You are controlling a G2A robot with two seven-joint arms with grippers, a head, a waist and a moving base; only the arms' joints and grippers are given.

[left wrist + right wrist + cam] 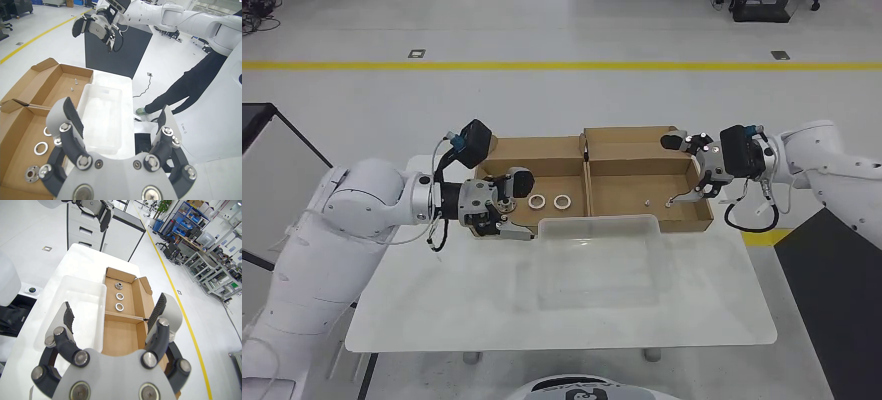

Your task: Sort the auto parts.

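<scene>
Sorting looks nearly done: parts sit in boxes, both hands free

Two cardboard boxes stand side by side at the back of the surface (pixel 442 310).
- Left box (pixel 532 145): two metal rings (pixel 538 201) (pixel 562 202) and a flanged hub (pixel 31 173).
- Right box (pixel 632 150): two small bolts (pixel 76 81) (pixel 71 89).
- Clear tray (pixel 599 226), just in front of the boxes: holds nothing I can make out.

Left hand (pixel 115 107) hovers over the left box's near corner, spread wide and holding nothing. Right hand (pixel 114 301) hangs at the right box's outer end, likewise wide apart and unladen. My guess is that little remains, unless the hub belongs elsewhere.
</scene>
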